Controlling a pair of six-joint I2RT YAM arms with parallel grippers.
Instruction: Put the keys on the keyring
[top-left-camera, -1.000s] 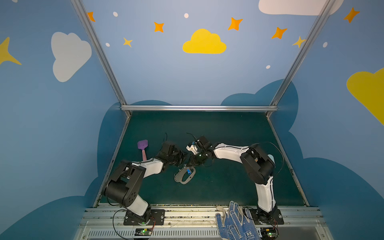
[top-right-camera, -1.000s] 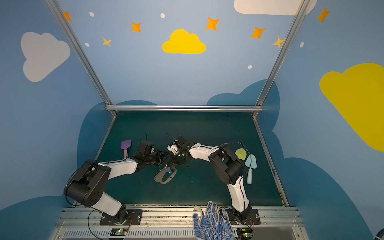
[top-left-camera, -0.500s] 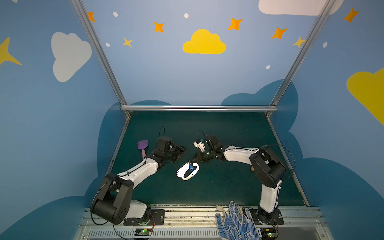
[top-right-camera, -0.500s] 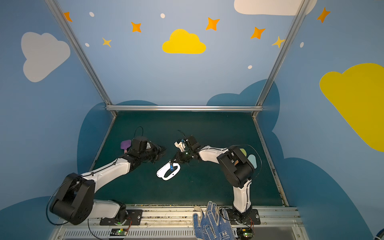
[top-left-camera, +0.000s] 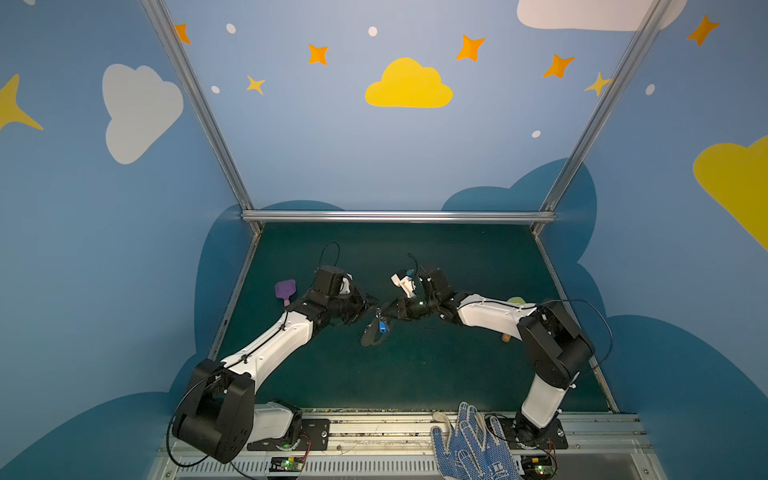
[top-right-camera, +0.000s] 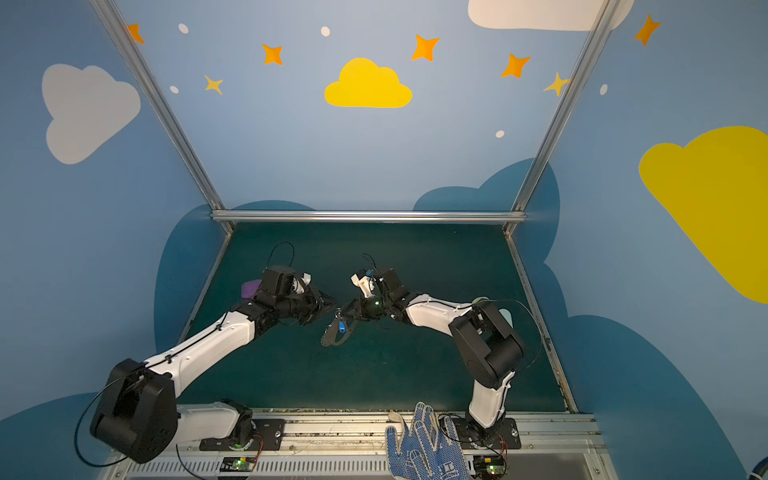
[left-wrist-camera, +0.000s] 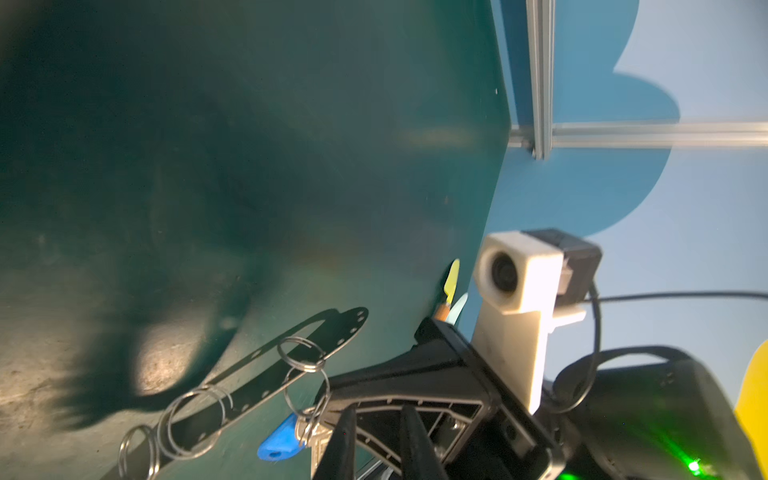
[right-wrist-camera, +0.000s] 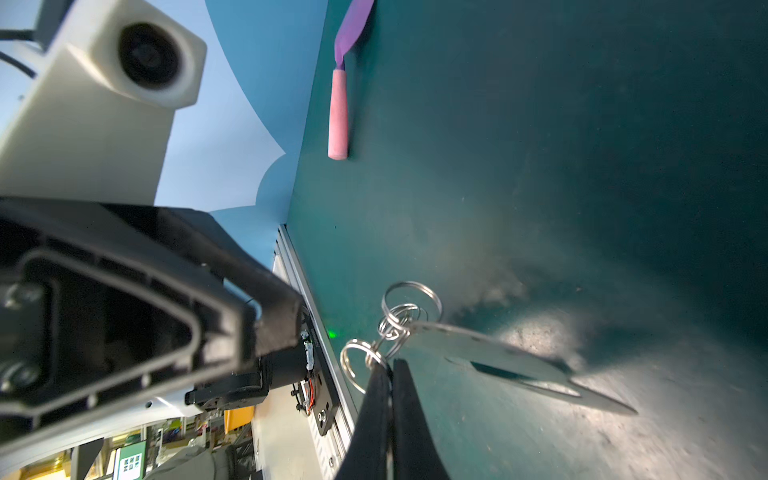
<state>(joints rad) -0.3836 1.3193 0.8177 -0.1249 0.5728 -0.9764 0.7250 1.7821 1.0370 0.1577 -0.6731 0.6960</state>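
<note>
While tight on a ring (right-wrist-camera: 343, 365) of the keyring (right-wrist-camera: 498, 353), right claw (right-wrist-camera: 386, 370) just beside the keys (left-wrist-camera: 278, 440) (left claw (left-wrist-camera: 377, 411) slightly apart).

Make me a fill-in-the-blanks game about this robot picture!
The key tag next to the keyring is coloured ___. The spatula has a pink handle and a ___ head. The right gripper pinches a metal ___ at the keyring's edge.
Missing words: blue; purple; ring.

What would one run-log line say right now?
right end effector: shut on keyring | left end effector: open, near keys
</note>
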